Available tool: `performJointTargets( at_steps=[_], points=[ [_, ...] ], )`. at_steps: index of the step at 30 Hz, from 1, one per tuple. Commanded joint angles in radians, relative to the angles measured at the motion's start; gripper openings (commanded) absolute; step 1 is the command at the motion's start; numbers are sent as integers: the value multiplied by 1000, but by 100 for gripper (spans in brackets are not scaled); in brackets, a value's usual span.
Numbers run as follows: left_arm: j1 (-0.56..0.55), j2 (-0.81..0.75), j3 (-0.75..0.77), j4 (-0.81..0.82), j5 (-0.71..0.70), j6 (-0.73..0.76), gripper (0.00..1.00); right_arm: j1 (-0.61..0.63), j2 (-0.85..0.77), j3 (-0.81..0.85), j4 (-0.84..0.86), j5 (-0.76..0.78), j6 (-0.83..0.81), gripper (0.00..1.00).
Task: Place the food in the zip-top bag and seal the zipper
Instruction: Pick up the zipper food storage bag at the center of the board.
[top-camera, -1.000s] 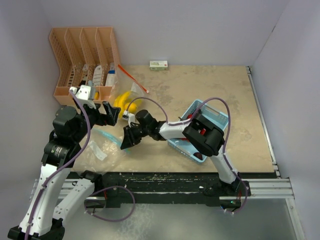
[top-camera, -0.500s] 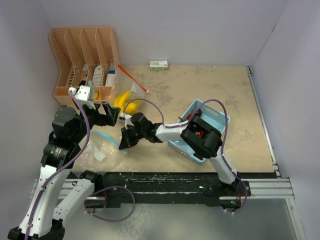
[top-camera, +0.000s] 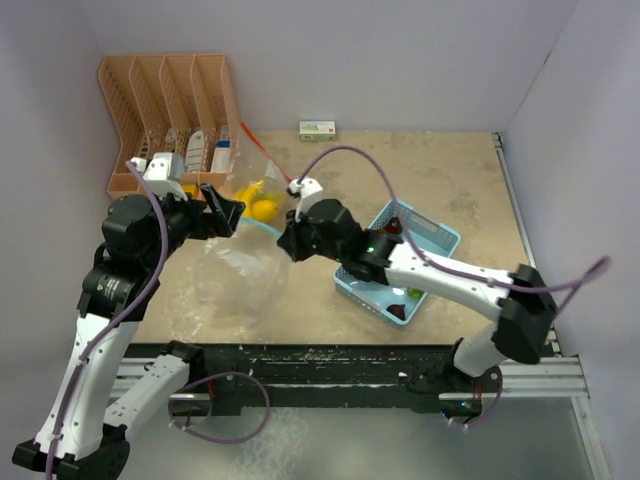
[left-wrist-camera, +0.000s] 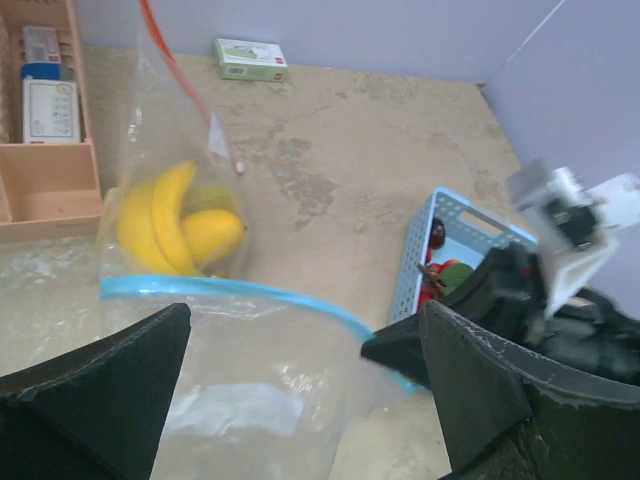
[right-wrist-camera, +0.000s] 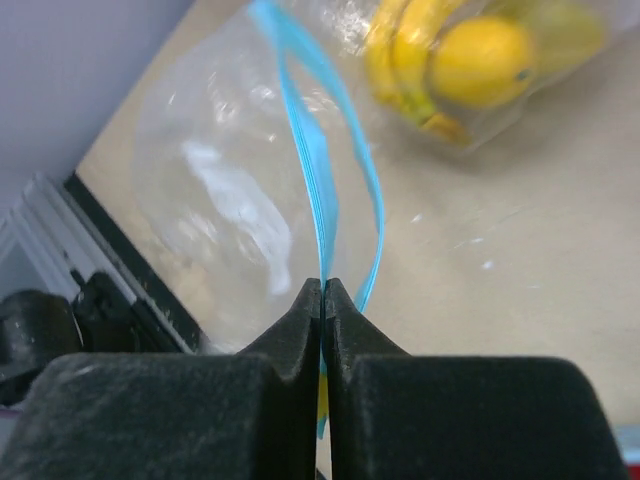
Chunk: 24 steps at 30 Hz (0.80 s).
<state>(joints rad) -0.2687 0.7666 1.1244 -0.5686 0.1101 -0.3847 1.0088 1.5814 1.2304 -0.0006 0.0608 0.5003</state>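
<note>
At near-left of surface (top-camera: 470, 180): my right claw (right-wrist-camera: 322, 292) pressed together, pinching blue zipper strip (right-wrist-camera: 330, 180) of zip-top bag (top-camera: 240, 285). Left claw (left-wrist-camera: 305, 320) spread wide, empty. Bag looks empty. Red, green, dark food (left-wrist-camera: 440, 275) sits in basket (top-camera: 442, 236) on right; yellow pieces (top-camera: 258, 205) lie under plastic, far left. Loading and sealing not yet done.

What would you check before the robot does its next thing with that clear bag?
1. Right gripper pinched shut on the blue zipper strip: ok.
2. Left gripper open and holding nothing, above the bag: ok.
3. Bag mouth spread wide enough to take food: cannot tell.
4. All toy food out of the light-blue basket: not ok, red and green pieces lie in it.
5. Yellow fruit inside this bag rather than another: not ok, it lies in another clear bag with a red strip.
</note>
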Motion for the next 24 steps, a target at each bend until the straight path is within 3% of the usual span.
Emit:
performJointTargets(
  at_steps=[1, 8, 14, 19, 24],
  points=[
    [1, 0, 69, 10, 89, -170, 99, 2, -147, -55, -72, 275, -90, 0],
    [1, 39, 51, -11, 243, -411, 99, 3, -293, -99, -110, 372, -166, 0],
    [0, 19, -103, 147, 357, -625, 100, 8, -399, -178, -68, 431, -219, 0],
    [0, 45, -226, 310, 393, -741, 99, 28, -397, -193, -28, 406, -236, 0],
    [-12, 116, -220, 359, 391, -779, 98, 75, -348, -169, -1, 438, -266, 0]
  ],
)
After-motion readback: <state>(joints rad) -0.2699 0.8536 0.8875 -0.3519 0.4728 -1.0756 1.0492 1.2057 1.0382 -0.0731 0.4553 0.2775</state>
